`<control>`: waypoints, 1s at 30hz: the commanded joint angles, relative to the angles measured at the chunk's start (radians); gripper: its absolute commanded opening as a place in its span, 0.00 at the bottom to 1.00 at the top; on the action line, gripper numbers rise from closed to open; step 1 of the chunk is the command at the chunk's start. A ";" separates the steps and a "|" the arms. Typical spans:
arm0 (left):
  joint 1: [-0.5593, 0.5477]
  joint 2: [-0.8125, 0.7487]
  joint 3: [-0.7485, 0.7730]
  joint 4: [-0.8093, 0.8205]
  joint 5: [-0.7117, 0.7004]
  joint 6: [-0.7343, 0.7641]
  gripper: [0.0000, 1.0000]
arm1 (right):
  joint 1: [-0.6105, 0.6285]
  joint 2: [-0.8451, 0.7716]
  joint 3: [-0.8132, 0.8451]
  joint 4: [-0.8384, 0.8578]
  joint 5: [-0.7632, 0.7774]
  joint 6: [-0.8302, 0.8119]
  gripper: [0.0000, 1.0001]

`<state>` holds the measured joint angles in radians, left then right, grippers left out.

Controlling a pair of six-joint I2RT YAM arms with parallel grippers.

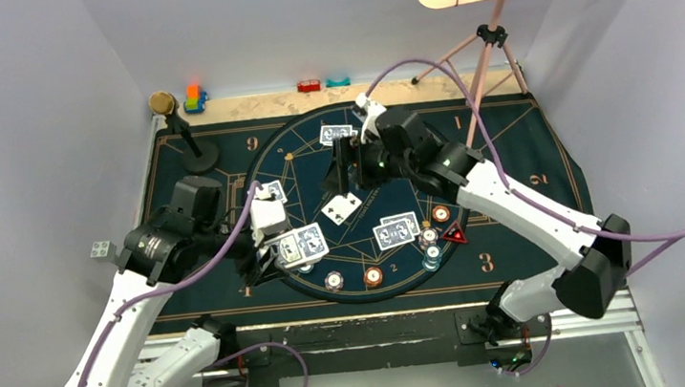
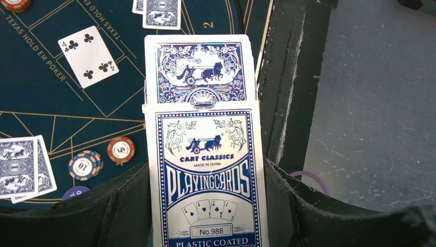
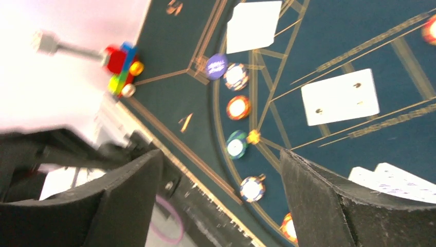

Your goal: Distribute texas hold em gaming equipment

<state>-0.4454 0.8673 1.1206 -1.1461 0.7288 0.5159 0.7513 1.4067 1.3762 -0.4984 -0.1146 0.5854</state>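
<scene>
Left wrist view: left gripper (image 2: 208,216) pinched tight on a Cart Classics playing-card box (image 2: 205,154), blue-backed deck (image 2: 200,67) poking out of its top end. Beyond it on the poker mat (image 2: 31,103): face-up four of clubs (image 2: 88,55), orange-brown chip (image 2: 121,149) just beside a blue-orange chip (image 2: 85,164), face-down pair (image 2: 20,167) at the left edge. Box print and card rank readable only here; top view gives just a white-blue patch at the mat's near-left.

Top view only: red-black triangular marker (image 1: 455,233) near-right, just beside a short chip row (image 1: 430,235); second face-down pair (image 1: 397,231) left of that; right gripper (image 1: 346,169) above mat centre.

Right wrist view, blurred: fingers (image 3: 128,200) spread wide, nothing between. Below them a line of chips (image 3: 238,108) along the mat's ring, a dark-blue disc (image 3: 216,66), and probably toy blocks (image 3: 121,67) off the mat edge.
</scene>
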 commanded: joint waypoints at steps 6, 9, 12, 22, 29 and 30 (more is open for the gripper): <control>0.005 0.010 0.040 0.048 0.024 -0.007 0.00 | 0.012 -0.099 -0.259 0.410 -0.461 0.221 0.91; 0.006 0.014 0.041 0.055 0.026 -0.012 0.00 | 0.013 -0.112 -0.315 0.533 -0.523 0.285 0.93; 0.006 0.014 0.039 0.059 0.027 -0.014 0.00 | 0.020 -0.105 -0.351 0.611 -0.561 0.336 0.94; 0.006 0.015 0.048 0.063 0.030 -0.025 0.00 | 0.068 -0.039 -0.397 0.680 -0.584 0.396 0.88; 0.007 0.014 0.057 0.059 0.039 -0.028 0.00 | 0.068 -0.045 -0.426 0.666 -0.587 0.400 0.70; 0.007 0.013 0.061 0.058 0.041 -0.029 0.00 | 0.068 -0.045 -0.426 0.661 -0.588 0.395 0.69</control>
<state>-0.4450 0.8852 1.1278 -1.1168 0.7288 0.5068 0.8188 1.3689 0.9493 0.1295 -0.6743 0.9741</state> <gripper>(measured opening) 0.713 0.722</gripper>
